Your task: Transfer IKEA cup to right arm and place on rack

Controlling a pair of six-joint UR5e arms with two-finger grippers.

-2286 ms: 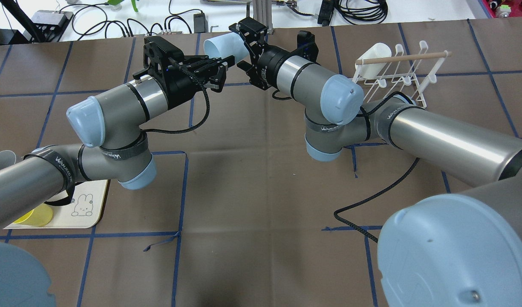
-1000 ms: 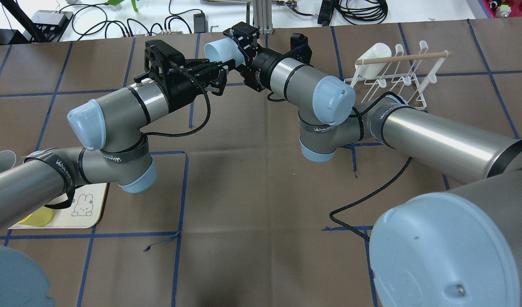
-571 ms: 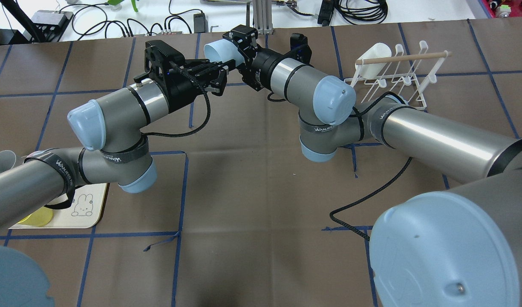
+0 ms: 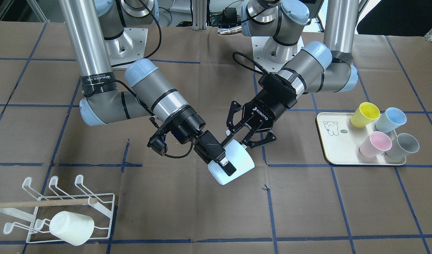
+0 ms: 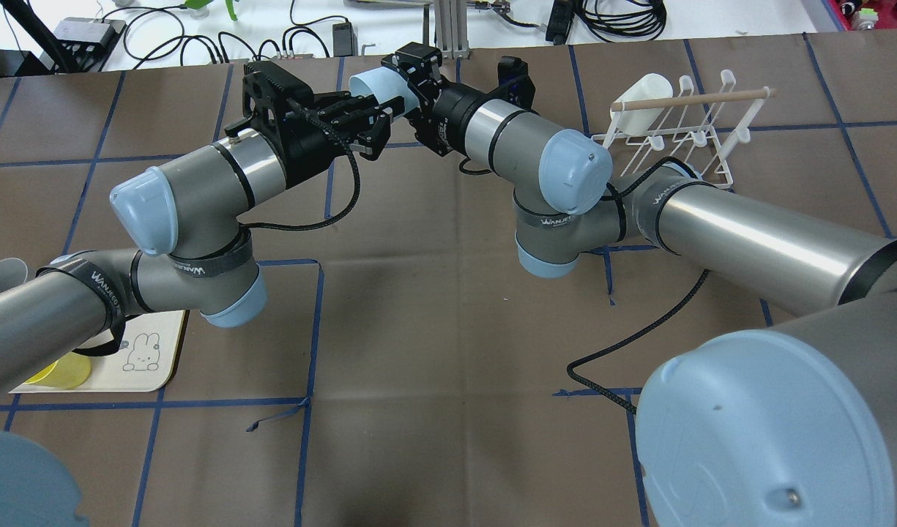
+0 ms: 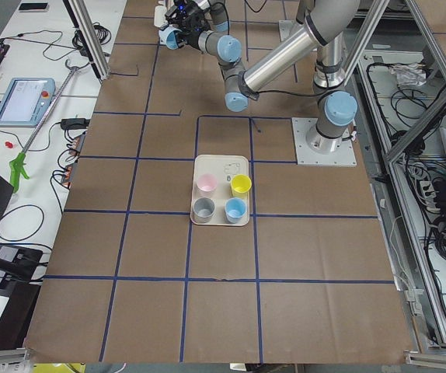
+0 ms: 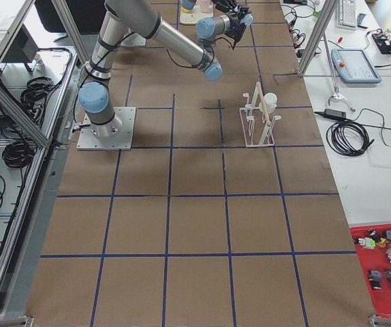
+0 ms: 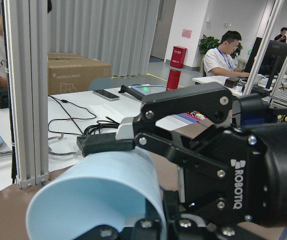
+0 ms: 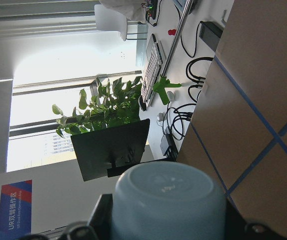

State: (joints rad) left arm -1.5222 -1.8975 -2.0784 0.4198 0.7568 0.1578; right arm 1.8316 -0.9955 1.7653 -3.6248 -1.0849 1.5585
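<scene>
The right hand [image 4: 223,164] was clamped on the pale blue cup [image 4: 242,158], with one finger laid across the wall on top. The cup lay on its side, clear of the tabletop [image 4: 187,218]. Right up against it, at the mouth end, the left hand [image 4: 238,139] had its fingers only slightly open and, by the look of it, gripped nothing.

So I'd call the transfer as good as made: the cup belonged to the right hand. What was left was for the left hand to back away, then the carry and the hanging. That was a fair trip, too. The rack [image 4: 43,203] sat well apart from the right hand, on the side away from the left one, with a white cup [image 4: 72,227] on it. Well back past the left hand's wrist, the cream tray [image 4: 334,141] carried four more cups.

It was hard to call whether a left fingertip touched the rim, because the two hands crowded each other in every view. From the front, the right hand's lower finger was hidden under the cup. Its own camera showed little but the cup's base, and both side views were too small to help.
</scene>
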